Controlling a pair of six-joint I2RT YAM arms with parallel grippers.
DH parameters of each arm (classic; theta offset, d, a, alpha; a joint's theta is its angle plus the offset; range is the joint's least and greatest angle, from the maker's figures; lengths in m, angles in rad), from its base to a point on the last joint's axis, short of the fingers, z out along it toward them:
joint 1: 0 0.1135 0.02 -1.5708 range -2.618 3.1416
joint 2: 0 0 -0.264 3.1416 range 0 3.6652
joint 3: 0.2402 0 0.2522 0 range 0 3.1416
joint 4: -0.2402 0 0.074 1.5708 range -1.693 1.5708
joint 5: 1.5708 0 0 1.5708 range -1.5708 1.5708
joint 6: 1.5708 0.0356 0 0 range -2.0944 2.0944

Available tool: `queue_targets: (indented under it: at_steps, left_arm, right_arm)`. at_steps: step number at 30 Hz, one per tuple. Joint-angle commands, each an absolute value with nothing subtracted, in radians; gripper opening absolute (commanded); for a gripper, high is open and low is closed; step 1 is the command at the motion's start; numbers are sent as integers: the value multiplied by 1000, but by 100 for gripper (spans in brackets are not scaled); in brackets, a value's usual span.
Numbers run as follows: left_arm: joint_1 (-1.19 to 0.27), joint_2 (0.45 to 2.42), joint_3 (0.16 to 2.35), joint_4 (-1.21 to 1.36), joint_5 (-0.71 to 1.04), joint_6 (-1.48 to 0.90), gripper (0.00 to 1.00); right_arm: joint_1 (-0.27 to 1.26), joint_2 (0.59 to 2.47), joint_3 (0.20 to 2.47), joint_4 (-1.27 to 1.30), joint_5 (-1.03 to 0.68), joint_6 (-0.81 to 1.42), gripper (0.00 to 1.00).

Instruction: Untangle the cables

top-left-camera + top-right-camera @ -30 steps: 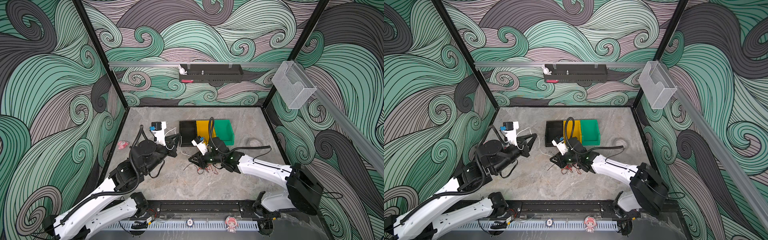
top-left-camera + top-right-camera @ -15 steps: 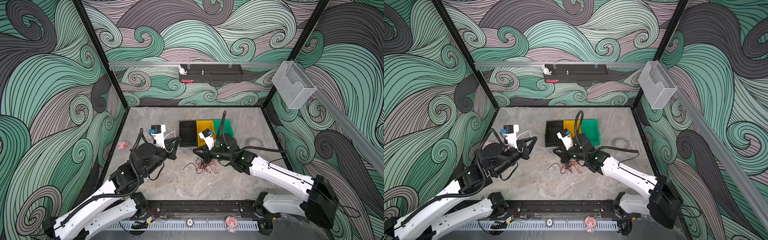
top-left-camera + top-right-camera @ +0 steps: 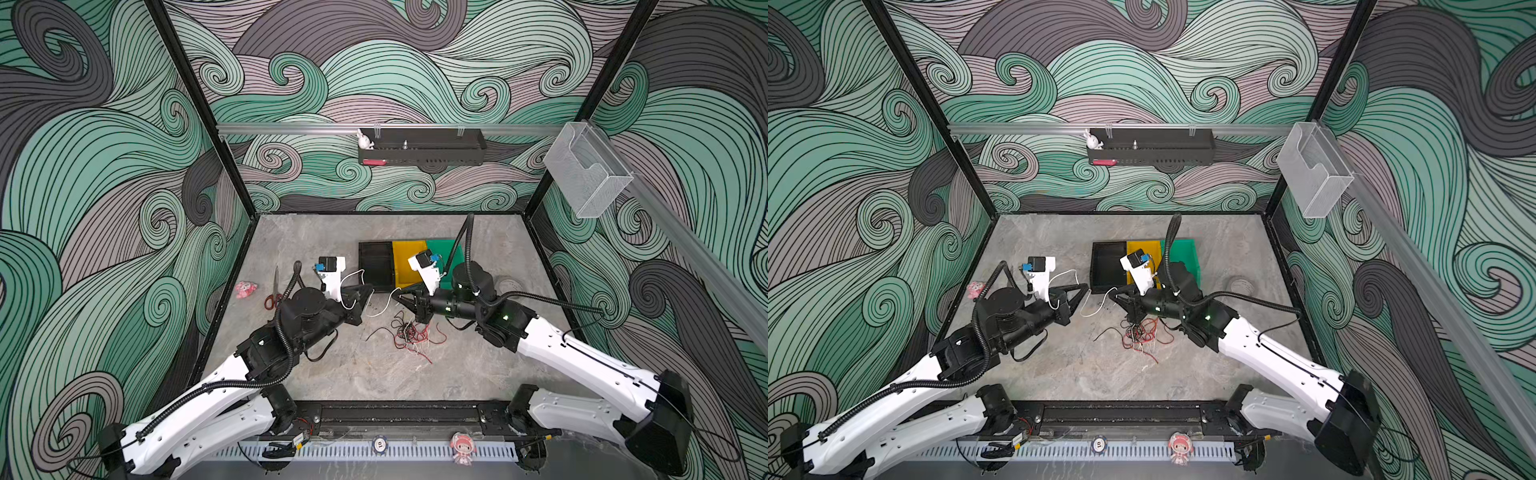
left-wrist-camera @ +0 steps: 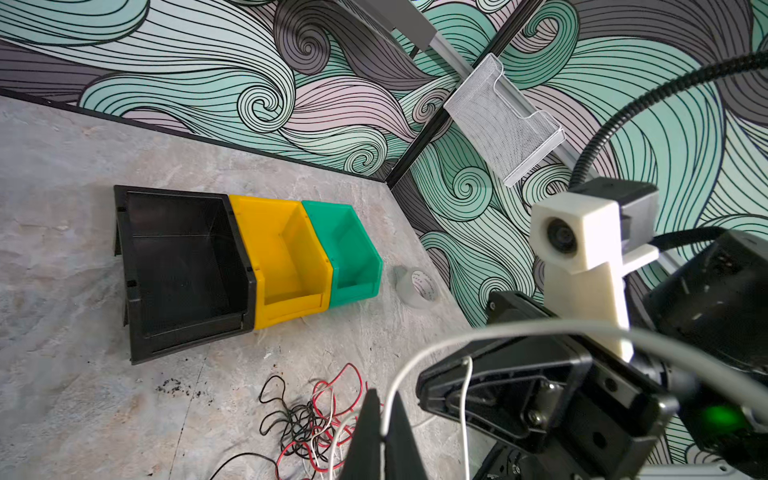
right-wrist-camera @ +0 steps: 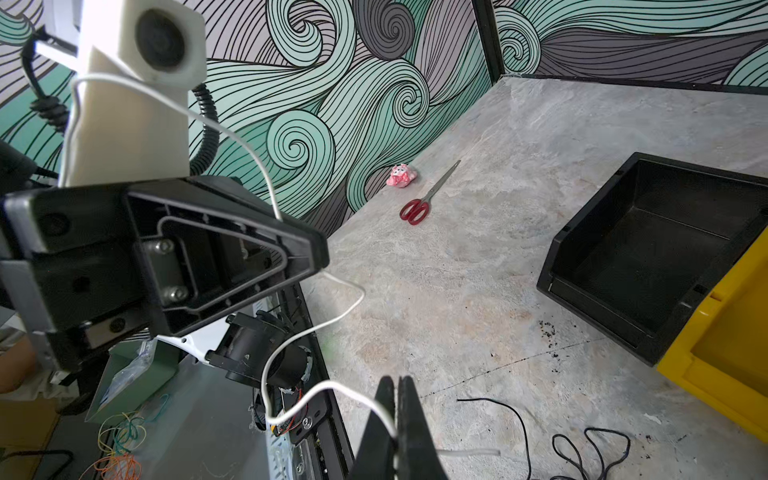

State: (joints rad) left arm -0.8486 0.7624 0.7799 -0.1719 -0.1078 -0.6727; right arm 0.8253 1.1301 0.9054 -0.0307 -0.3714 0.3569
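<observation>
My left fingers (image 4: 370,432) and right fingers (image 5: 411,424) each pinch one white cable (image 4: 540,326), which sags between them. The other cables (image 3: 411,334) lie tangled on the surface (image 3: 374,374) near my right fingers.

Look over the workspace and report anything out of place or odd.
The white cable is draped across the left arm's camera mount, where it could snag. Black specks are scattered on the table by the black bin.

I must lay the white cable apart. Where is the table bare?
Bare: the strip between the cable tangle and the front rail; also the back left corner beside the black bin. Crowded: the middle, around tangle, left gripper and right gripper.
</observation>
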Motion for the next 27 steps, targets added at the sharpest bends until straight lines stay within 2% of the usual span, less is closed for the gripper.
queue_targets:
  at_steps: [1,8,20,27]
  left_arm:
    - [-842,781,761,-123,-55,-695,0]
    - [-844,862,755,-81,41,-701,0]
    - [-838,929,749,-49,30,-659,0]
    - [-765,998,783,-75,-17,-642,0]
  right_arm:
    - [804,1135,902,-42,-370,372,2]
    - [781,1193,900,-42,-385,385,3]
    - [755,1280,890,-27,-396,366,3]
    - [733,1336,890,-5,-426,360,4]
